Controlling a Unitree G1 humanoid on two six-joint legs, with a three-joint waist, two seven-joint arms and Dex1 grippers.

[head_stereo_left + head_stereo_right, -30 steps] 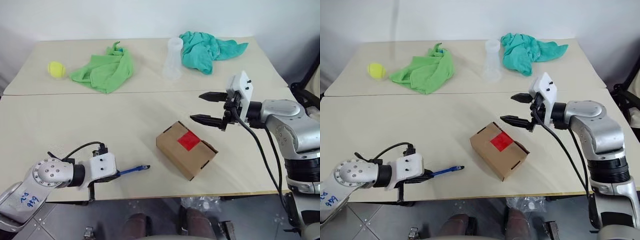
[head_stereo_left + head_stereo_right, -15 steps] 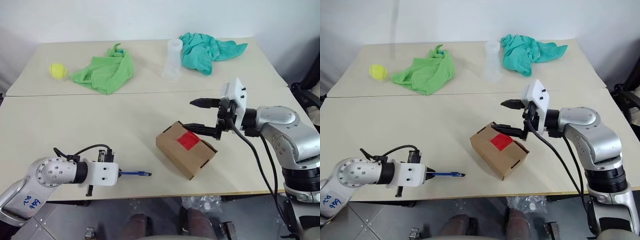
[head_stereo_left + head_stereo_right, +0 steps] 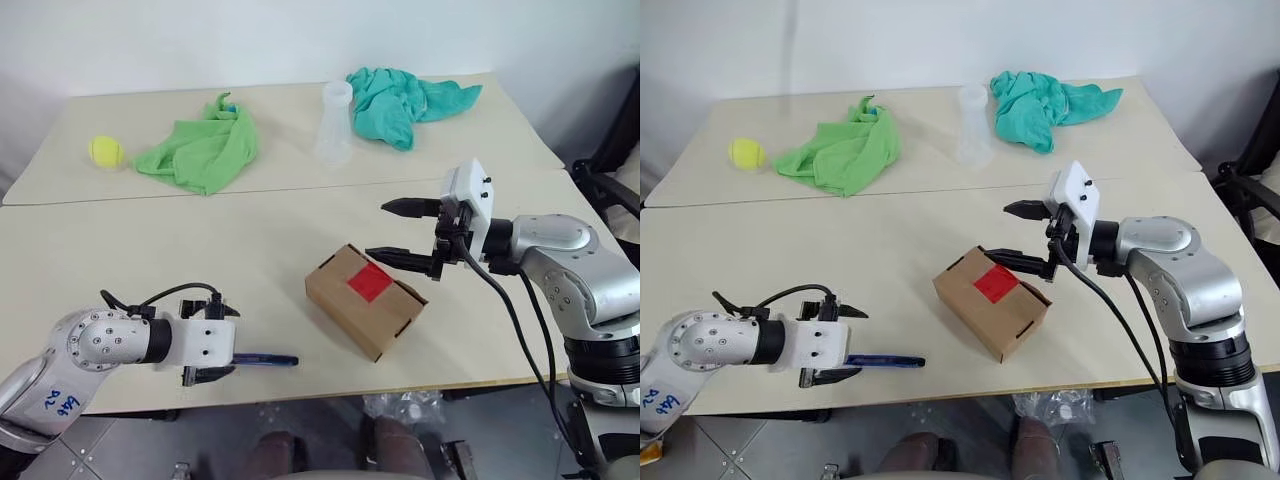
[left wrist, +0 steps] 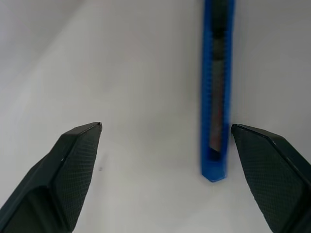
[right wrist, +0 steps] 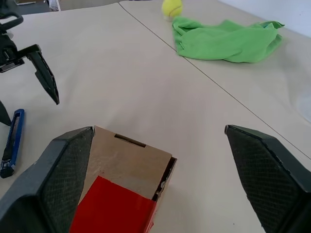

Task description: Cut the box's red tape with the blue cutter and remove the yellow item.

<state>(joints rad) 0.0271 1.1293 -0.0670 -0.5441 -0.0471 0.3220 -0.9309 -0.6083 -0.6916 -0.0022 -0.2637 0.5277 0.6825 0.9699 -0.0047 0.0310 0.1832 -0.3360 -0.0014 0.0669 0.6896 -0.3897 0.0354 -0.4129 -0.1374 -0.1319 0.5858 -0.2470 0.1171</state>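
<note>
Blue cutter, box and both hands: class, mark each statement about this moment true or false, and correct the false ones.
1. The blue cutter lies flat on the table. True.
2. The left hand is clamped shut on the cutter. False: its fingers stand open, the cutter lying loose between them.
3. The red tape sits on top of the box. True.
4. The right hand grips the tennis ball. False: it is open and empty above the box.
5. The box's flaps stand open. False: they are shut under the tape.
</note>
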